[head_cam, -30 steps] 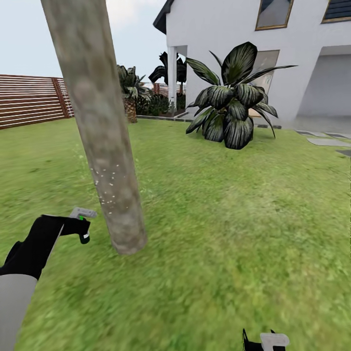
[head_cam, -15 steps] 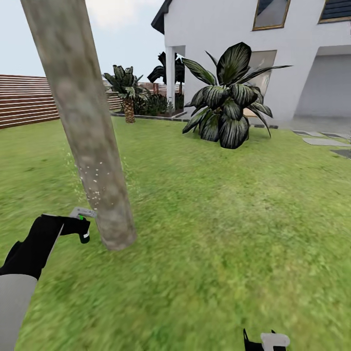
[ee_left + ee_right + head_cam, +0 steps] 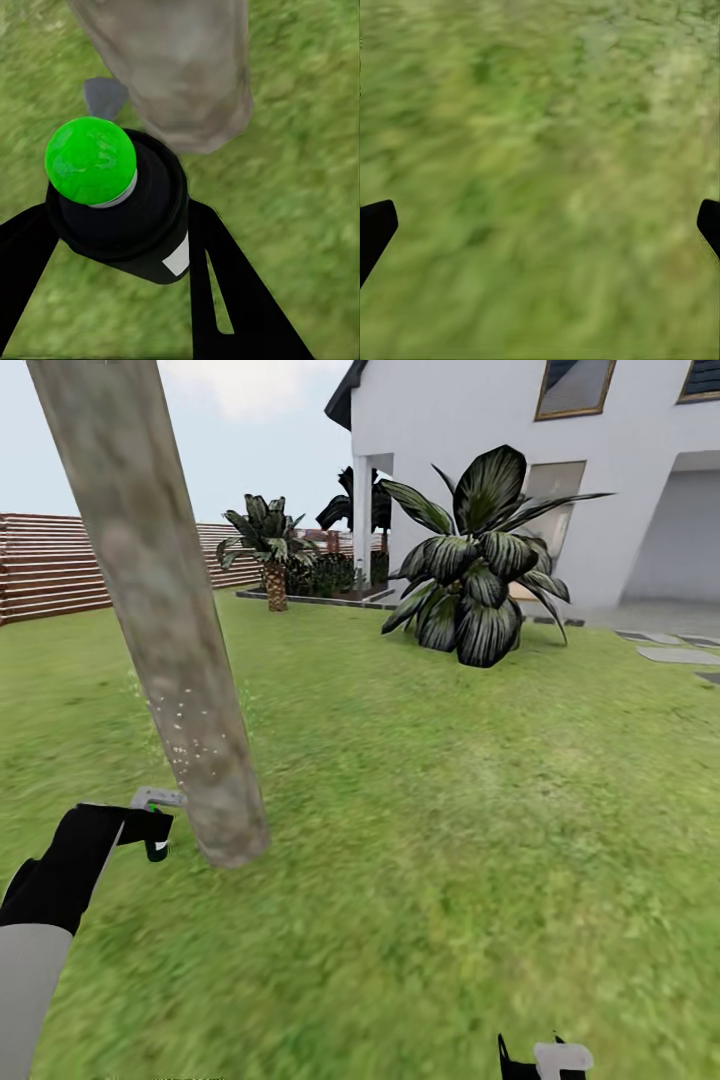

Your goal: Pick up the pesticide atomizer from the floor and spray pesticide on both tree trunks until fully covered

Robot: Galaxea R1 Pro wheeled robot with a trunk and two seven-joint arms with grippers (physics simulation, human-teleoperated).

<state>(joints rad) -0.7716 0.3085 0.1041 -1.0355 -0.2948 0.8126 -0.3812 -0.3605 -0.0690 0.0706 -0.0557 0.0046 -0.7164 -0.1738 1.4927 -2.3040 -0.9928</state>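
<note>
Head view: left gripper [image 3: 150, 838] sits just beside the tree trunk [image 3: 160, 610], which has white pesticide [image 3: 185, 745] specks low down. Left wrist: pesticide atomizer [image 3: 120, 206], green-topped, clamped between the black fingers [image 3: 225, 292], near the trunk base. Right wrist: right gripper [image 3: 540, 225] jaws wide apart over grass [image 3: 540, 150].

A white house [image 3: 600, 490] stands behind a broad-leaved dark plant [image 3: 478, 575] and a squat palm [image 3: 268, 550].

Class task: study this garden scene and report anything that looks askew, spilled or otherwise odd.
White specks dot the lower tree trunk and not higher up. The atomizer between the left gripper's fingers shows a green dot on top. Nothing else stands out.
</note>
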